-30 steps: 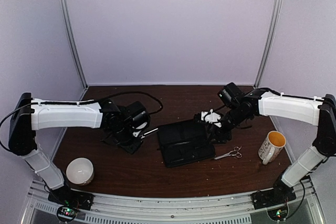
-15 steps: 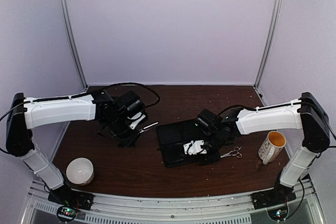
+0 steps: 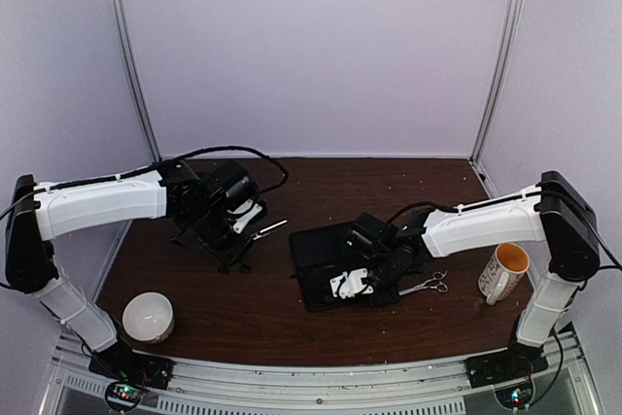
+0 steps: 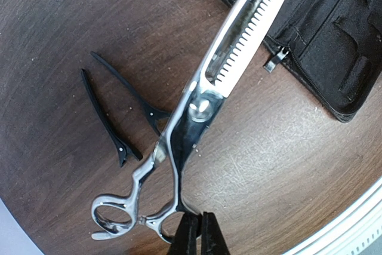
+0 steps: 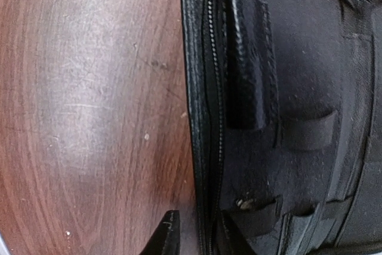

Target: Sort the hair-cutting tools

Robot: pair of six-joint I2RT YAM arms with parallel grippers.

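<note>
My left gripper is shut on a finger loop of silver thinning scissors, which hang above the table with their toothed blade pointing toward the open black case. Two thin black clips lie side by side on the wood below them. From above, the left gripper hovers left of the case. My right gripper sits low at the case's near edge, one finger on either side of the zipped rim, jaws narrowed round it. A second pair of scissors lies to the right of the case.
A yellow-lined mug stands at the right near the front. A white bowl sits front left. The case's inside shows elastic loops and a pocket. White walls enclose the table.
The right arm swung from the case's far right corner to its near edge and its jaws narrowed over the rim. The left arm drew back and left with the scissors.
</note>
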